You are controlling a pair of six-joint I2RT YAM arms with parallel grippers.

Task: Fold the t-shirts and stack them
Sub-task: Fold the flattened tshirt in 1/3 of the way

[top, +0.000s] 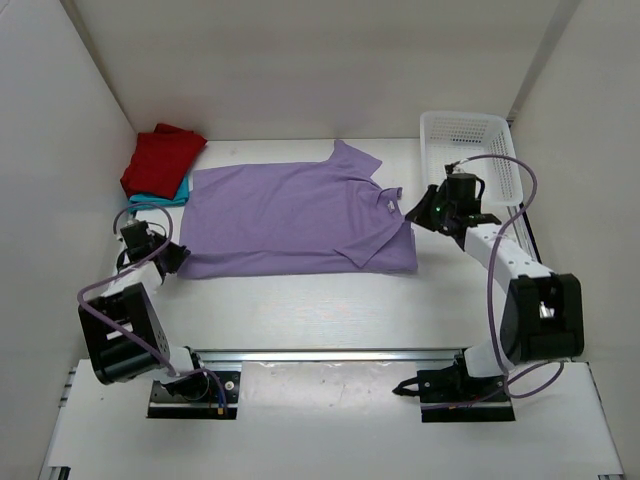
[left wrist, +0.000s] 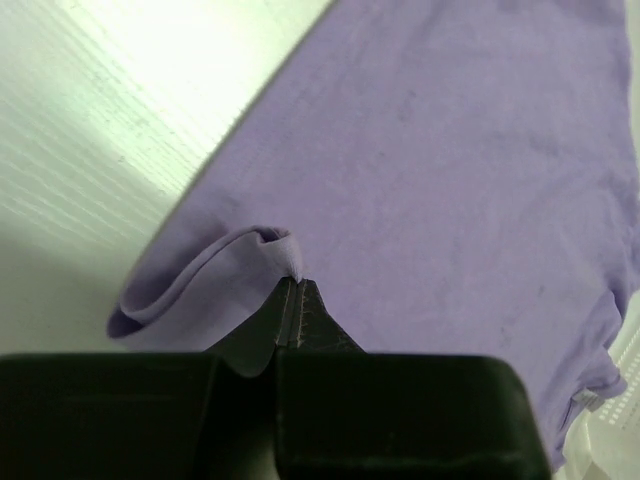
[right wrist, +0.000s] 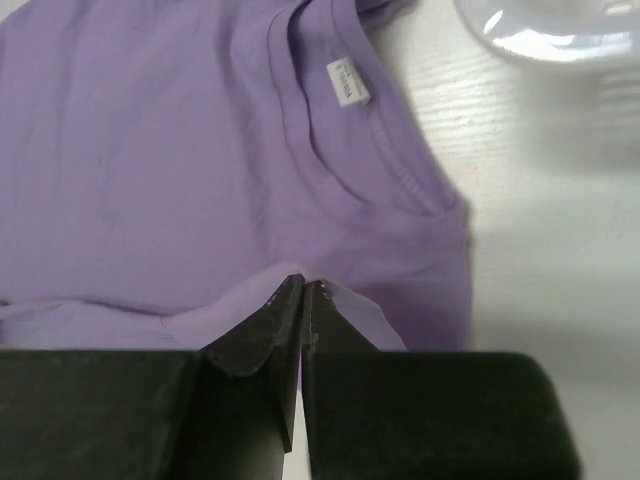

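Observation:
The lilac purple t-shirt (top: 290, 215) lies in the middle of the table with its near side folded over, collar to the right. My left gripper (top: 176, 256) is shut on its lower left hem corner, where the cloth (left wrist: 210, 280) bunches up at the fingertips (left wrist: 296, 285). My right gripper (top: 412, 214) is shut on a fold of the shirt's right shoulder (right wrist: 330, 300), just below the collar (right wrist: 340, 160). The dark red t-shirt (top: 160, 158) lies folded on the teal t-shirt (top: 165, 194) at the back left.
A white mesh basket (top: 470, 150) stands at the back right, just behind my right arm. White walls close the table on three sides.

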